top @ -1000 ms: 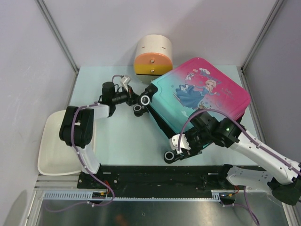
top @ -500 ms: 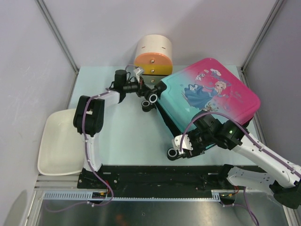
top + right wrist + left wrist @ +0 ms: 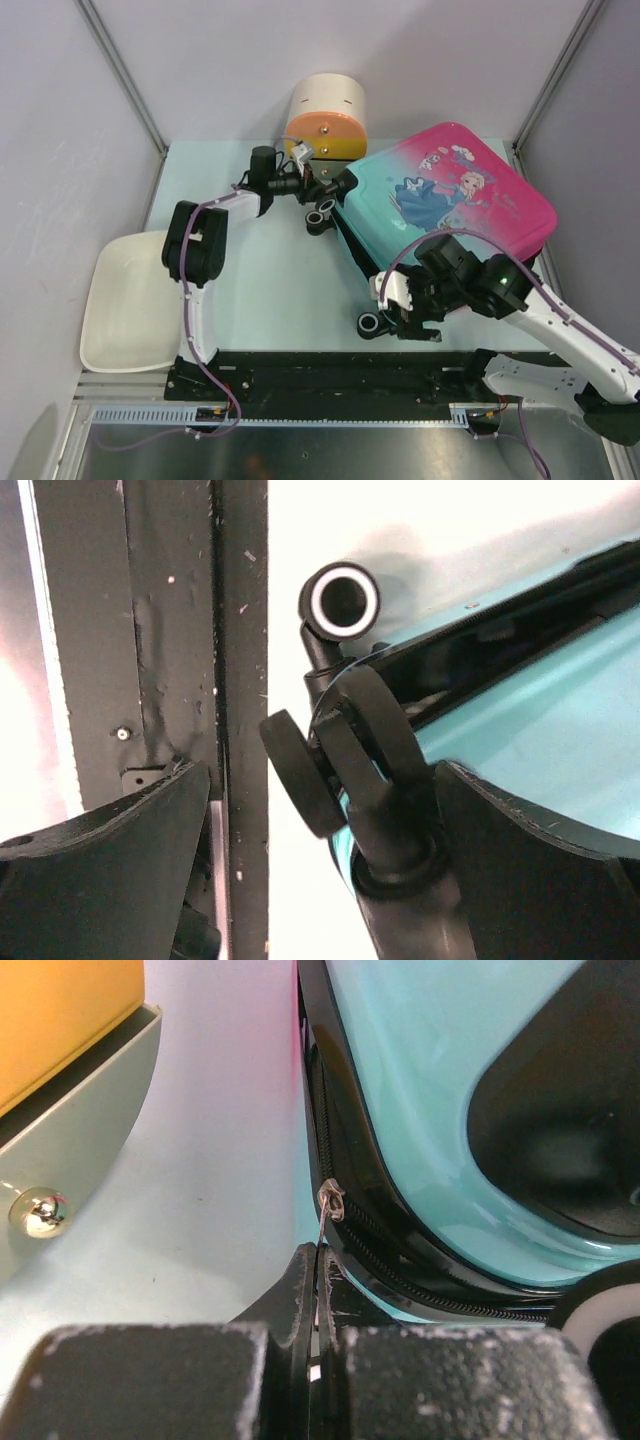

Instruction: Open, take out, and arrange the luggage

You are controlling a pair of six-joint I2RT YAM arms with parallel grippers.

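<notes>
The luggage point(image 3: 450, 210), a teal-to-pink hard-shell suitcase with a cartoon print, lies flat at the right of the table. My left gripper point(image 3: 318, 183) is at its far left corner. In the left wrist view the gripper point(image 3: 318, 1260) is shut on the thin metal zipper pull point(image 3: 322, 1228), which hangs from the slider on the black zipper track. My right gripper point(image 3: 400, 310) is at the suitcase's near left corner. Its jaws point(image 3: 325, 790) stand wide open around a black caster wheel point(image 3: 300, 775); the left finger is well apart from it.
A cream cylindrical box point(image 3: 326, 120) with orange-yellow drawers stands just behind the left gripper, and its drawer knob point(image 3: 38, 1210) is close by. A white tray point(image 3: 125, 310) sits at the table's left edge. A black rail point(image 3: 330, 370) runs along the near edge.
The left gripper has gone back and to the right with the zipper pull. The suitcase has shifted the same way. The right gripper's jaws have widened around the caster wheel.
</notes>
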